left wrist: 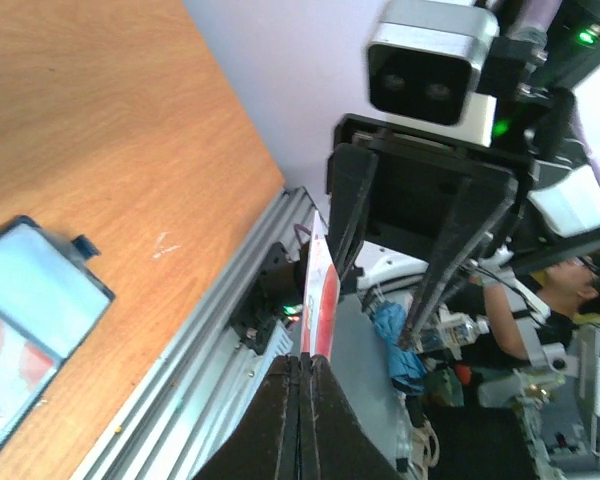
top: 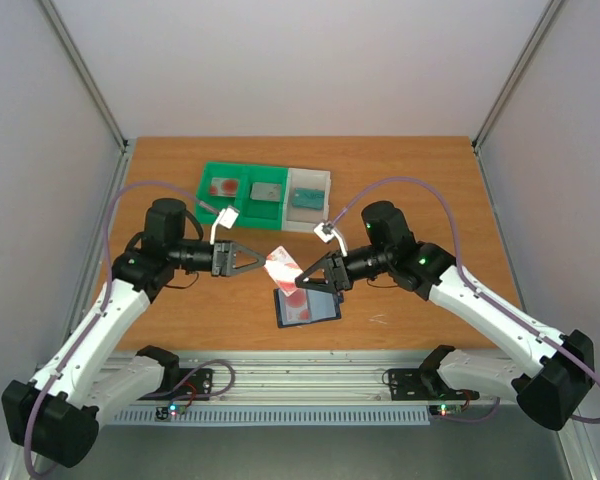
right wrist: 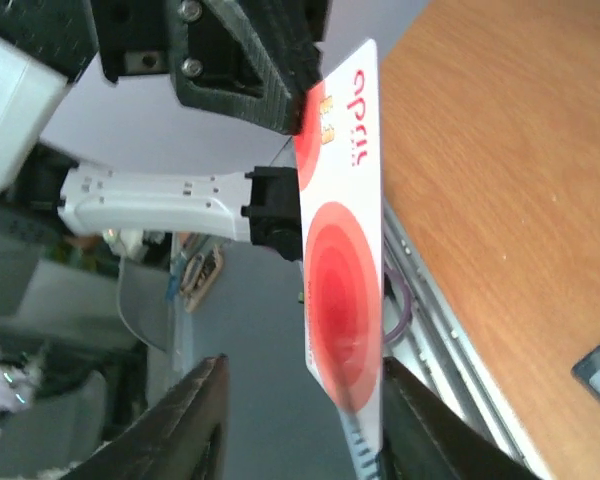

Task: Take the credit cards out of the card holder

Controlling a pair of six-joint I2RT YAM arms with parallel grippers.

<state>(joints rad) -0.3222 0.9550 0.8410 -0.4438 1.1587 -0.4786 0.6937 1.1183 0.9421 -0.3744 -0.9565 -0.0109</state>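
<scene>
We see the left end effector (top: 263, 262) closed tightly on one short edge of a credit card (top: 283, 268), and it holds the card in the air above the table (top: 180, 330). In the left wrist view its two fingers (left wrist: 280, 420) are pressed together with only the thin card between them. The card is white with a large red round blotch and stands on its edge, tilted.

The right end effector (top: 305, 280) faces the left one from the other side. Its jaws stand apart, one on each side of the free end of the card. In the right wrist view one finger (right wrist: 420, 420) is very near to the card face, but we cannot tell if it touches.

The card holder (top: 306, 306) lies flat on the table just below the two end effectors, near the front edge. A second card (top: 296, 308) with red on it shows inside its pocket.

Farther back on the table stands a green and white tray (top: 242, 173). A third card (top: 223, 186) with a red blotch lies in its left green compartment.
</scene>
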